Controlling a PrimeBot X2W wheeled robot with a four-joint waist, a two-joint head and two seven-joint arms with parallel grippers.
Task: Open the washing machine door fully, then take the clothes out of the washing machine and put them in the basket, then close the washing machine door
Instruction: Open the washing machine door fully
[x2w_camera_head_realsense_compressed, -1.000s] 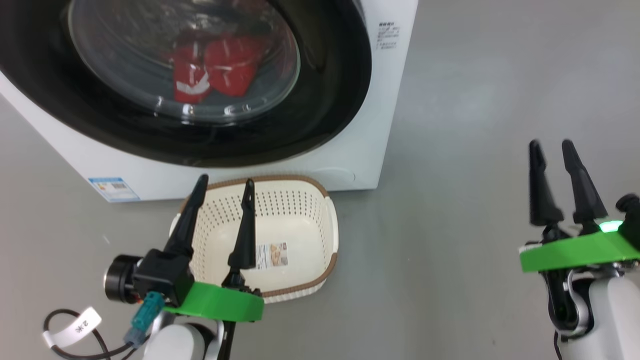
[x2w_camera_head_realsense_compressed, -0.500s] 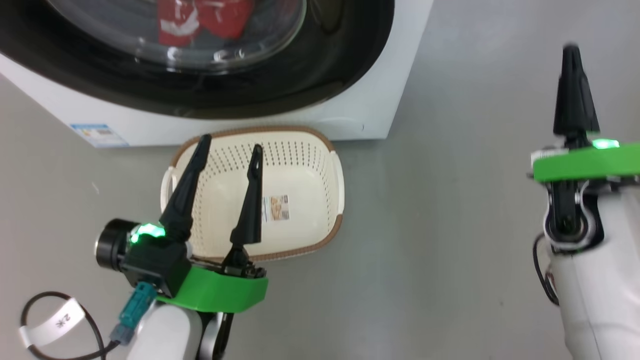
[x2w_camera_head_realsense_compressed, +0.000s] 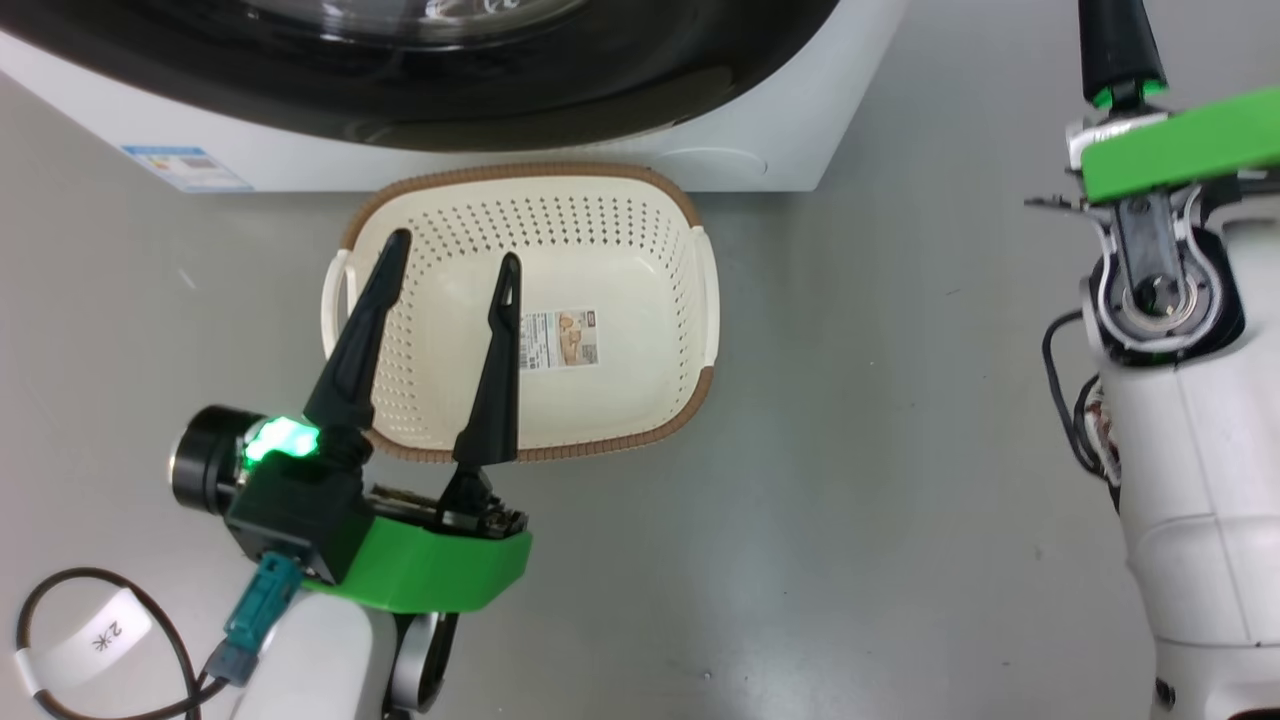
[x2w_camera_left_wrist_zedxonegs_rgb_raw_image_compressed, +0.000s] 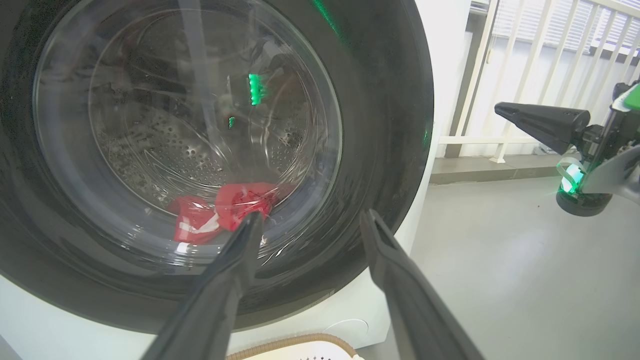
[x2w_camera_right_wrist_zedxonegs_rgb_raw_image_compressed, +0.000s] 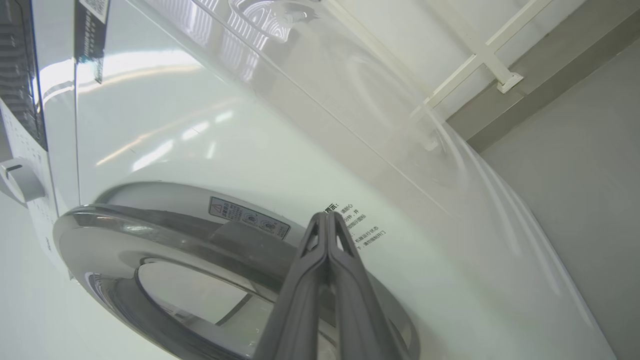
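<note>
Right gripper (x2w_camera_right_wrist_zedxonegs_rgb_raw_image_compressed: 326, 215) pressed together, empty. I read the shut washing machine door (x2w_camera_right_wrist_zedxonegs_rgb_raw_image_compressed: 165, 225) rim near its tips; left gripper (x2w_camera_head_realsense_compressed: 454, 247) spread open.

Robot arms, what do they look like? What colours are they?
Each pale white arm ends in a bright green plate carrying two long, pointed black fingers: the left gripper and right gripper. The left wrist has a glowing green light, a teal plug and a looping black cable with a white tag.
</note>
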